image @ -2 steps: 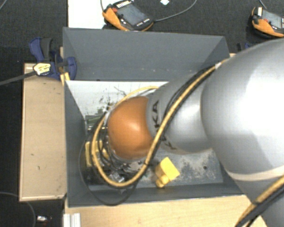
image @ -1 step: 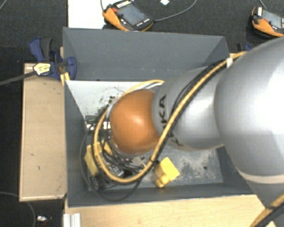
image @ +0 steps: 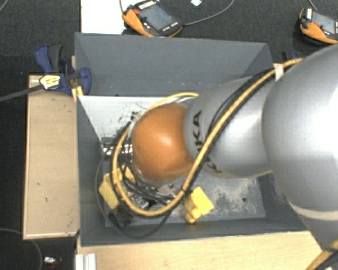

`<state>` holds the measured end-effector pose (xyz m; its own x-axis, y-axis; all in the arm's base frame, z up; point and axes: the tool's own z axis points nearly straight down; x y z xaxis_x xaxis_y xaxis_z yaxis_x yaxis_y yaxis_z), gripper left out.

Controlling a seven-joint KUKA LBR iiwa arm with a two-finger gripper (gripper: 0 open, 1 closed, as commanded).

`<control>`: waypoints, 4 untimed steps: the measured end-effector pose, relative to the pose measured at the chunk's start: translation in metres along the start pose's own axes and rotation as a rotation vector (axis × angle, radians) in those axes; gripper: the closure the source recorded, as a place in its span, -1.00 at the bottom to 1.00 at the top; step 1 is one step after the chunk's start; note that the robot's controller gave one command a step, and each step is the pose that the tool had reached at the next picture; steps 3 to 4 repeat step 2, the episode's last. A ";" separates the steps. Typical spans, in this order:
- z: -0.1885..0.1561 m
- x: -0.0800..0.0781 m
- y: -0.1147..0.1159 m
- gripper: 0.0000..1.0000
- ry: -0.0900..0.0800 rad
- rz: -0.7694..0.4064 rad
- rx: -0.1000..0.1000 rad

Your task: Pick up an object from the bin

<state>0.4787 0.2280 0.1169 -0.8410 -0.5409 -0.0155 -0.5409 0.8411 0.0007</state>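
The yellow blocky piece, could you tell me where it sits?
The yellow piece lies on the bin floor by the near wall, lower right of the orange wrist cover.

1. My arm (image: 281, 117) enters the bin (image: 174, 66) from the right, over its right wall.
2. My wrist cover (image: 158, 142) hangs over the floor's left-centre.
3. One blocky piece (image: 198, 203) lies on the floor by the front wall, just right of the cover.
4. A second piece (image: 107, 189) lies left of the cover, near the left wall, beside my looped cable (image: 119, 151). Can't tell if they touch.
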 end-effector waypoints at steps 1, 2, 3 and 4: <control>-0.024 0.002 0.000 1.00 0.009 0.004 -0.001; -0.051 0.002 0.000 1.00 0.009 0.007 -0.002; -0.051 0.002 0.000 1.00 0.009 0.007 -0.002; -0.051 0.002 0.000 1.00 0.009 0.007 -0.002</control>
